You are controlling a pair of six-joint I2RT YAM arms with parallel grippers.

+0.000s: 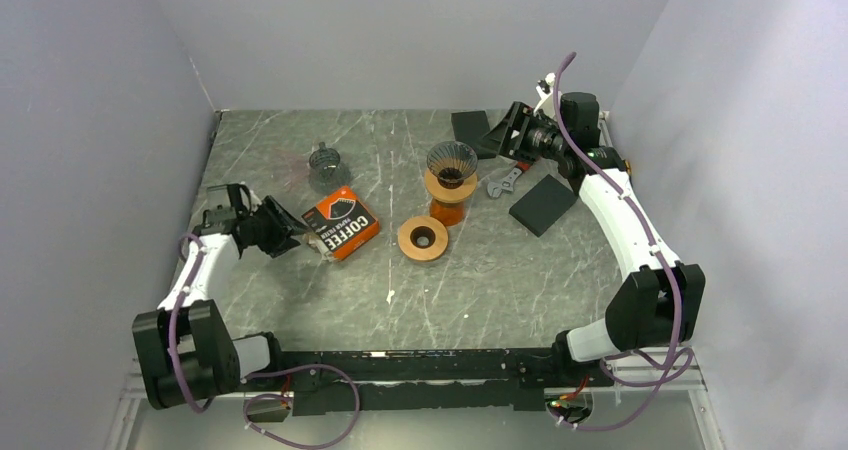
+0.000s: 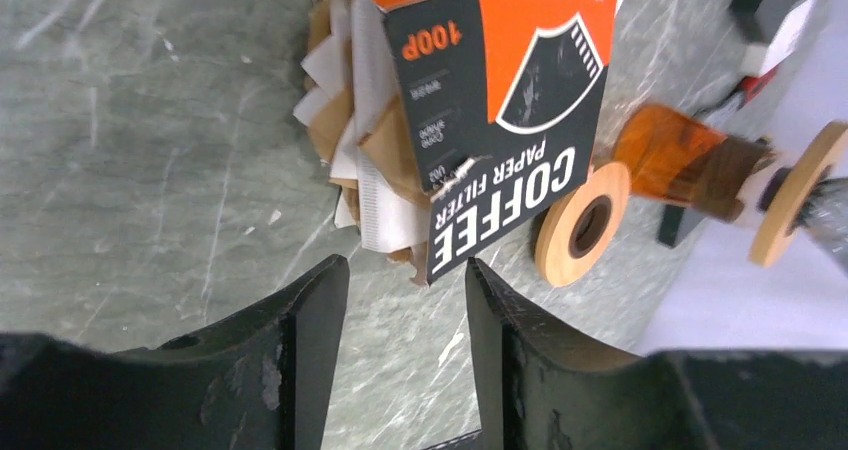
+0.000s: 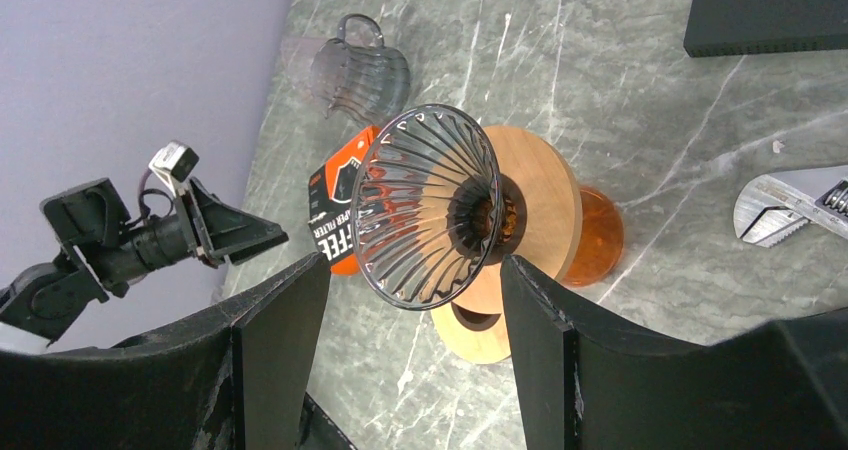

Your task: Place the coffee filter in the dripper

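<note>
Fingers [image 2: 300, 340] of the left gripper [image 2: 405, 268] stand spread with nothing pinched between them, low over the grey marbled table [image 1: 300, 300]. Their tips are just short of the paper coffee filters [image 2: 365, 160]. These filters, white and brown, fan out of the open end of an orange-and-black filter box [image 2: 500, 90] lying flat at the left of the table, well apart from the dripper [image 1: 452, 162]. That dripper, a ribbed glass cone on a wooden collar over an orange base, stands upright at mid-table, right of the box. One loose wooden ring [image 1: 422, 238] lies flat just in front of it. Right gripper [image 3: 415, 265] fingers are likewise spread and grip nothing; it hangs at the far right, aimed at the dripper but clear of it. Noted beyond: a ribbed glass jug [image 1: 324, 162] behind the box, an adjustable wrench [image 1: 503, 182] and two black pads [image 1: 543, 205] near the right arm.
</note>
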